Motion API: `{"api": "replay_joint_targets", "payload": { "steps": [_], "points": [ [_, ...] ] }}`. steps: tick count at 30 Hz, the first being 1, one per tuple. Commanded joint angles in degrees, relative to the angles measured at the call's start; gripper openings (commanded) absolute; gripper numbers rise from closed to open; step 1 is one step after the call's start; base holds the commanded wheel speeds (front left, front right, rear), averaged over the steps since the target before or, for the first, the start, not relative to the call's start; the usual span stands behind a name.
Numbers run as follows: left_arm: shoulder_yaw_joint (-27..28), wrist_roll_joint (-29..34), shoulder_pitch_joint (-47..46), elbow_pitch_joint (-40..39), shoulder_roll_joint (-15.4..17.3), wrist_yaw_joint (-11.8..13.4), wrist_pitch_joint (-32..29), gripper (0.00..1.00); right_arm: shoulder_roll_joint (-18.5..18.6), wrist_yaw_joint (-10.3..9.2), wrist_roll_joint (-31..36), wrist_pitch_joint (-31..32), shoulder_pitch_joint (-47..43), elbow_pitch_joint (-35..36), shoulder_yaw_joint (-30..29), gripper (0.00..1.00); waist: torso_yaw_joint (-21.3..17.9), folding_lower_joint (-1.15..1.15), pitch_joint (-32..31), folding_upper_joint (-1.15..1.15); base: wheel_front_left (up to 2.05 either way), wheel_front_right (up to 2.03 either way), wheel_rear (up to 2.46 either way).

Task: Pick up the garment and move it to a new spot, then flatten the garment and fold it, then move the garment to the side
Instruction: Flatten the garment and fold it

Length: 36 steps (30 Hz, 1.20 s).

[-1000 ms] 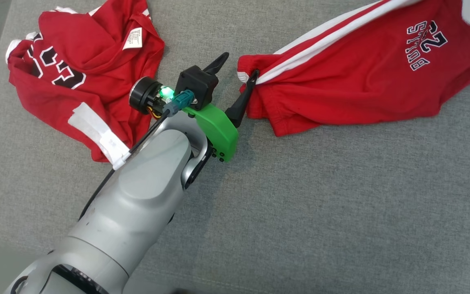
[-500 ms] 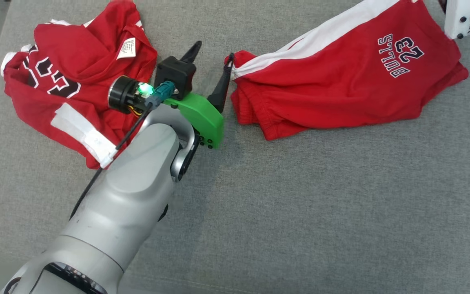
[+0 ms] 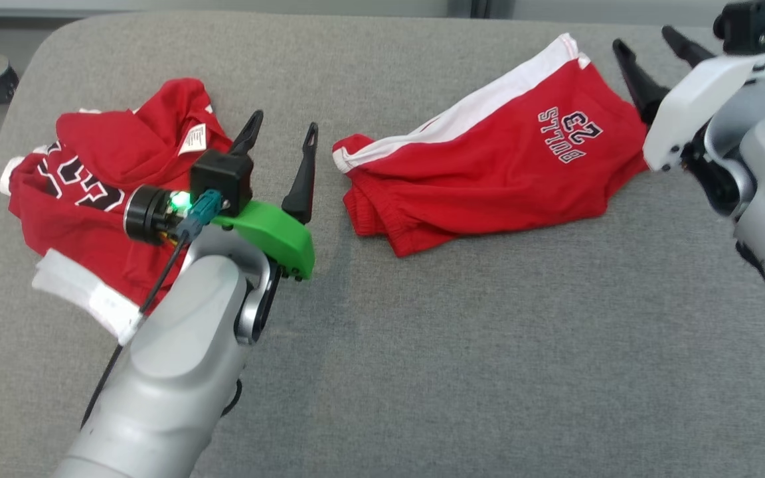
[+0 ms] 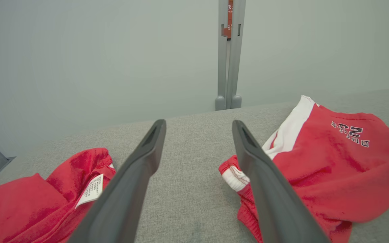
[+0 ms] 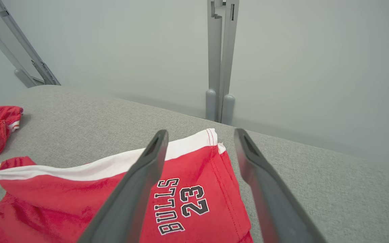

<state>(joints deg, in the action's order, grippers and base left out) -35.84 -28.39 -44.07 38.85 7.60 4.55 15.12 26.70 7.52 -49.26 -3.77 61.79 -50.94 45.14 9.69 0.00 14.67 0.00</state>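
The garment, red shorts [image 3: 489,179] with a white side stripe and "BULLS 23" print, lies loosely spread on the grey padded surface [image 3: 455,345], right of centre. It also shows in the left wrist view [image 4: 333,158] and the right wrist view [image 5: 62,192]. My left gripper [image 3: 284,123] is open, just left of the shorts' waistband end and apart from it. In its own view the left gripper [image 4: 198,125] holds nothing. My right gripper [image 3: 641,38] is open beside the shorts' right edge. The right gripper [image 5: 200,133] has nothing between its fingers.
A crumpled red jersey [image 3: 90,179] with a white label lies at the left, under my left wrist. The surface's rounded far edge runs along the top, with a pale wall and a grey post [image 5: 219,67] behind it. Bare grey padding lies in front of the shorts.
My right gripper has opened, let go of the shorts' right end and drawn back from it. The left gripper has moved up, still open. The camera has tilted up.
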Motion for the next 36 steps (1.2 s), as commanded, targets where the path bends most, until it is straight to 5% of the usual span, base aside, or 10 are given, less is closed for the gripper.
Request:
{"api": "replay_joint_targets", "payload": {
  "steps": [1,9,16,25,36],
  "points": [
    [1.1,0.4,2.9,-1.5,0.8,0.3,0.0,1.0,0.0,-0.07,-0.7,-2.6,-2.5,0.8,0.0,1.0,-3.6,0.0,-5.7,0.0,0.0,0.0,0.0],
    [9.5,3.6,18.7,-15.0,1.6,0.5,0.0,1.0,-0.9,-0.06,-3.2,-11.2,-15.4,6.0,-4.6,1.0,-7.1,0.0,-12.3,0.0,0.0,0.0,0.0],
    [16.7,9.2,31.1,-24.2,-0.3,-1.1,0.0,1.0,-4.1,-0.06,6.1,-11.4,-28.4,15.9,-17.9,1.0,-9.6,0.0,-15.4,0.0,0.0,0.0,0.0],
    [22.3,14.0,40.7,-28.5,-3.4,-3.8,0.0,1.0,-12.3,-0.05,19.1,-11.4,-44.3,26.6,-32.5,1.0,-11.4,0.0,-16.3,0.0,0.0,0.0,0.0],
    [23.7,15.3,42.6,-28.6,-4.6,-5.9,0.0,1.0,-15.7,-0.04,23.1,-10.9,-48.6,28.4,-36.9,1.0,-9.6,0.0,-15.2,0.0,0.0,0.0,0.0]
  ]
}}
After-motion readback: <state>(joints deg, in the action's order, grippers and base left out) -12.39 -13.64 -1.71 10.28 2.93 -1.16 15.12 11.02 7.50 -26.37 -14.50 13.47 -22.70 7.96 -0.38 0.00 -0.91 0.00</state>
